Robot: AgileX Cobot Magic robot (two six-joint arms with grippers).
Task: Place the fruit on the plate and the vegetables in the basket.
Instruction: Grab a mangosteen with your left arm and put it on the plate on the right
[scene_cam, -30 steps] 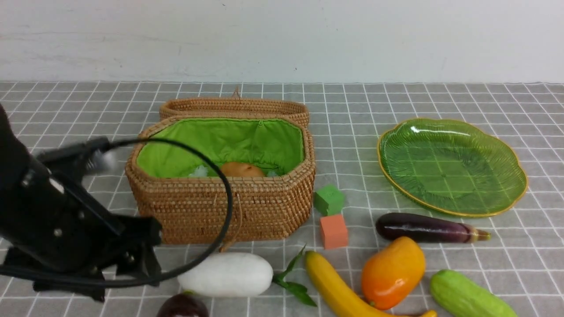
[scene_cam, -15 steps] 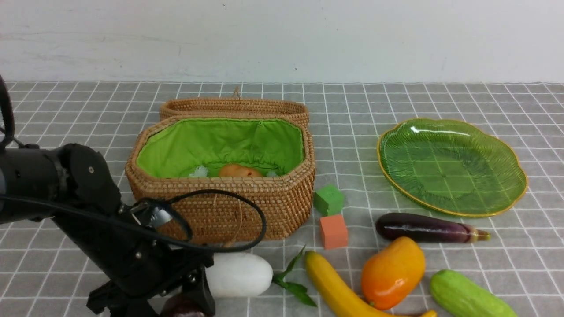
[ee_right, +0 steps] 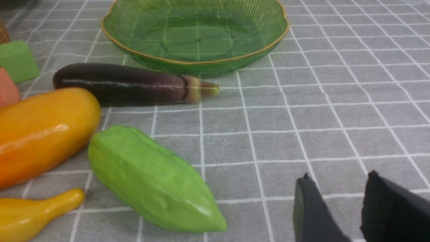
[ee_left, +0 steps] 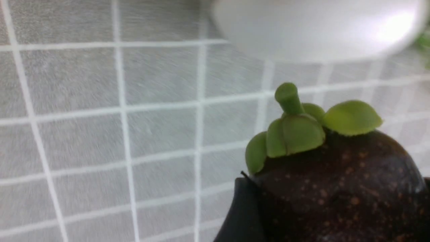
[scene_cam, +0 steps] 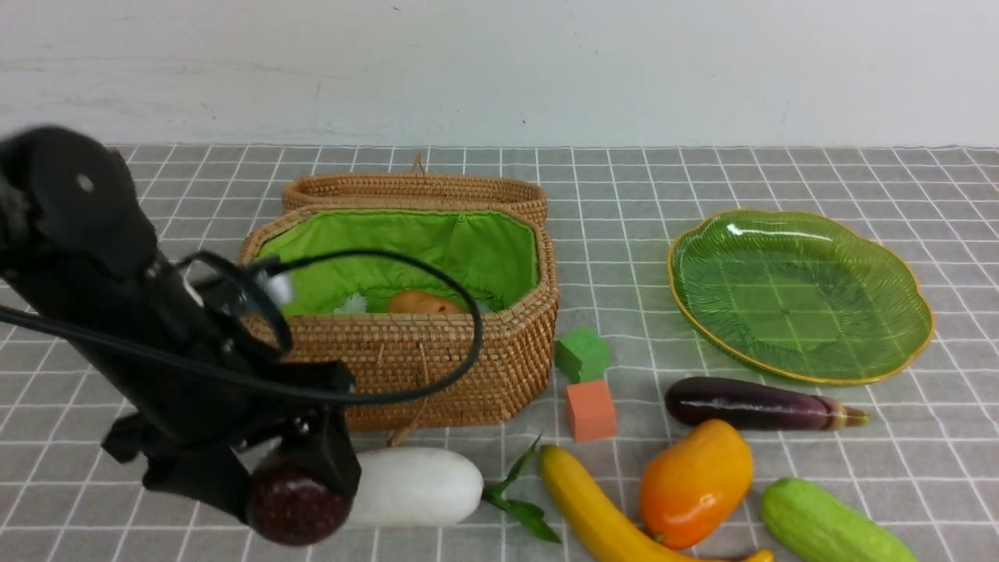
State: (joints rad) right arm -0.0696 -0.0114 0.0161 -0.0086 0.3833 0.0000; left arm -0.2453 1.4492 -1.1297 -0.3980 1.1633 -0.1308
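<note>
My left gripper (scene_cam: 300,490) is shut on the small dark maroon fruit (scene_cam: 290,511) and holds it just above the cloth, beside the white radish (scene_cam: 417,485). The fruit's green cap shows in the left wrist view (ee_left: 336,188). The banana (scene_cam: 593,507), mango (scene_cam: 695,480), cucumber (scene_cam: 827,527) and eggplant (scene_cam: 749,403) lie at the front right. The green plate (scene_cam: 800,293) is bare. The open basket (scene_cam: 437,367) holds the potato (scene_cam: 425,303). My right gripper (ee_right: 337,188) is open and empty over the cloth, near the cucumber (ee_right: 151,178) and below the plate (ee_right: 196,33).
A green cube (scene_cam: 582,353) and an orange cube (scene_cam: 591,410) stand between the basket and the eggplant. The basket's woven lid (scene_cam: 414,190) lies open behind it. A grey checked cloth covers the table; a white wall stands behind.
My left arm swung in to the maroon fruit at the front edge, closed on it and raised it; the fruit now hangs in the jaws beside the radish. Nothing else moved.
</note>
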